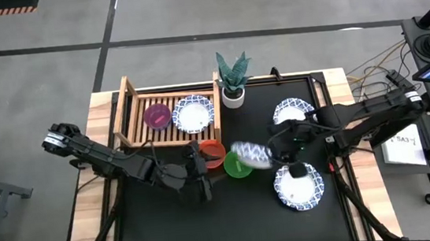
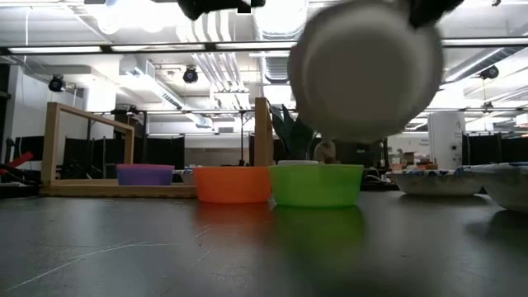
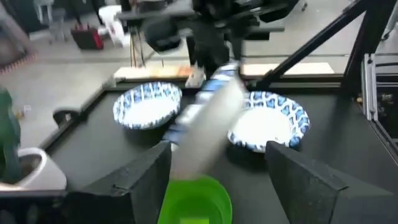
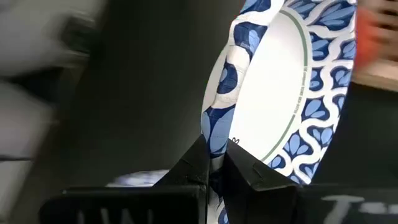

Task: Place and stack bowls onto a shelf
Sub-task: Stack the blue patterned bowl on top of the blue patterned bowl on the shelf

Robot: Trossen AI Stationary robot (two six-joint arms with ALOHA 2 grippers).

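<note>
I see a white bowl with a blue patterned rim (image 1: pixel 251 154) held in the air near the middle of the black mat (image 1: pixel 170 228), tipped on edge, just beside and above the green bowl (image 1: pixel 237 166). My right gripper (image 4: pixel 214 168) has its jaws clenched on that bowl's rim; in the right wrist view the two fingers pinch the patterned edge between them. In the low view the bowl's white underside (image 2: pixel 367 70) hangs above the green bowl (image 2: pixel 316 184).

The red bowl (image 1: pixel 212 151) sits touching the green one, close to the shelf's near rail. On the wooden shelf (image 1: pixel 128 105), at the worktop's far left, the magenta bowl (image 1: pixel 157 116) and another patterned white bowl (image 1: pixel 194 114) rest side by side. Two more patterned bowls lie on the mat's right part: one toward the far edge (image 1: pixel 292 112), one toward the near edge (image 1: pixel 300 187).

My left gripper (image 1: pixel 198 172) hovers low over the mat just beside the red bowl, jaws spread apart and empty, the green bowl (image 3: pixel 194 200) showing between its fingers (image 3: pixel 140 180).

A potted plant (image 1: pixel 233 77) stands at the mat's far edge, beside the shelf's right end.
</note>
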